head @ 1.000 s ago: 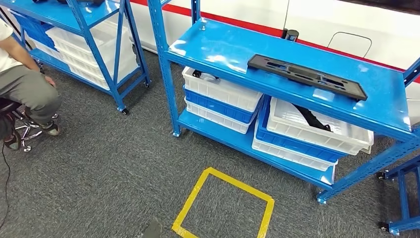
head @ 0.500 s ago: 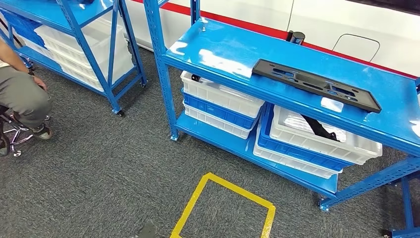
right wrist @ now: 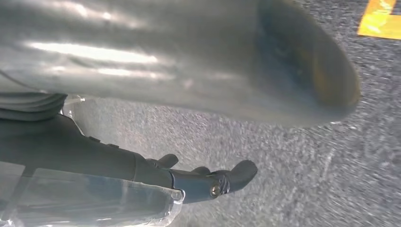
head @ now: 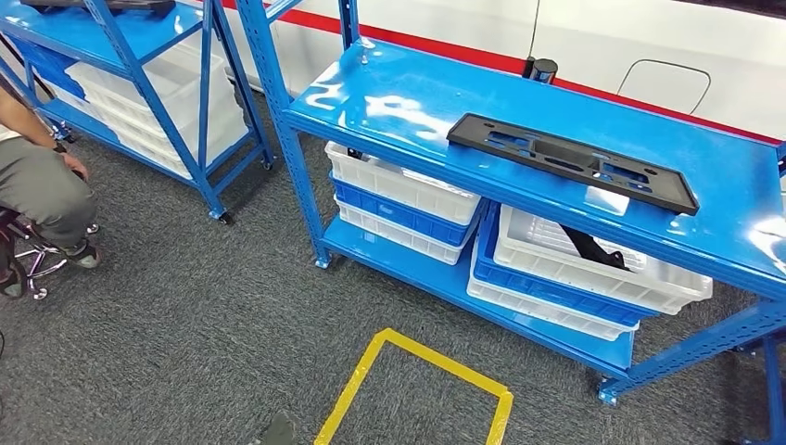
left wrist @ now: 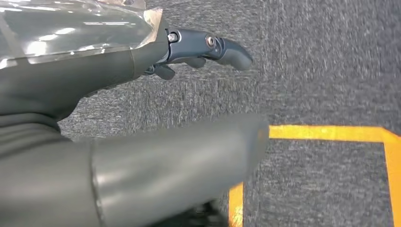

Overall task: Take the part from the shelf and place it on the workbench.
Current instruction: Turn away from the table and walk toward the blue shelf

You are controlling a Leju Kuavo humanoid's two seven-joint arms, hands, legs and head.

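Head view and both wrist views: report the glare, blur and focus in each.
Head view: sharp, with white glare patches on the blue shelf top beside the black part. Left wrist view: the grey shape in front is a soft, out-of-focus mass, the carpet smeared by motion blur. Right wrist view: the grey shape in front is blurred with streaky highlights, the carpet likewise smeared.
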